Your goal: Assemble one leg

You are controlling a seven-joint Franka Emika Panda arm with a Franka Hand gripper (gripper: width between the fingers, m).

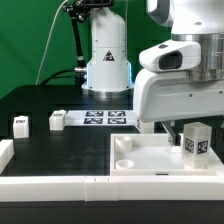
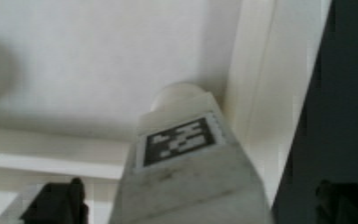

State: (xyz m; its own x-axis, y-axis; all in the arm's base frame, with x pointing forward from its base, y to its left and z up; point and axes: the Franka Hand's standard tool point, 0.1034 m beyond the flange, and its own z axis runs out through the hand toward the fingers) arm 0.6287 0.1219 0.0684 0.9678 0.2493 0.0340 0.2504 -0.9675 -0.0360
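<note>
My gripper [image 1: 190, 126] is open around a leg [image 1: 195, 141], a small white block with a black-and-white tag. The leg stands in the right part of the large white tray-like piece [image 1: 150, 168]. In the wrist view the leg [image 2: 181, 140] runs between my dark fingers [image 2: 55, 203], which sit clear of its sides, and its far end points at the tray's floor beside a raised wall [image 2: 274, 60]. The far end touches the tray. Two more legs [image 1: 20, 124] [image 1: 57, 120] stand on the black table at the exterior view's left.
The marker board [image 1: 105, 117] lies behind the tray in front of the arm's white base [image 1: 107, 60]. White border strips [image 1: 40, 185] run along the table's near and left edges. Round sockets [image 1: 123, 143] show at the tray's left corners.
</note>
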